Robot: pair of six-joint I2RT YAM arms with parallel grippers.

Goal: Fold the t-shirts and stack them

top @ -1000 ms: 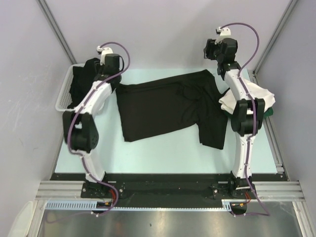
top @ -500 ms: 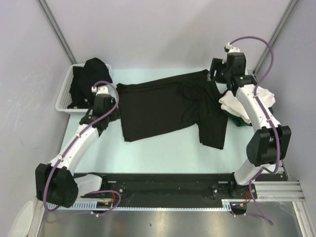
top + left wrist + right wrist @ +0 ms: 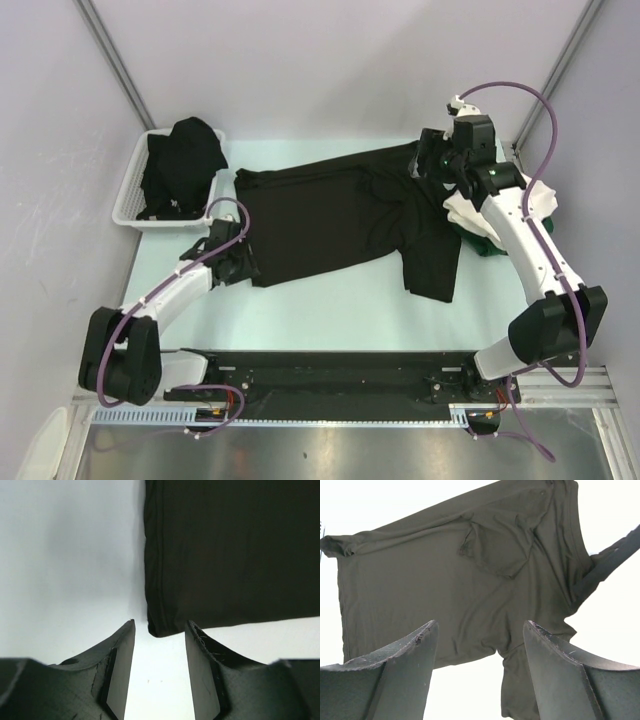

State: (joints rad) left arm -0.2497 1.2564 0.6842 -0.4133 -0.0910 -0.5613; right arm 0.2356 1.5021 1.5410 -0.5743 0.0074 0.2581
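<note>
From above, the black t-shirt (image 3: 340, 215) lies spread across the middle of the desk (image 3: 330, 300). Left wrist view: left hand (image 3: 159, 628) apart, the shirt's corner right at its tips. Right wrist view: right hand (image 3: 480, 630) apart, the shirt filling the upper frame.

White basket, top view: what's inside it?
A heap of black fabric, bunched up and rising above the rim of the basket. How many shirts are in it can't be told, and the heap covers most of the basket floor.
</note>
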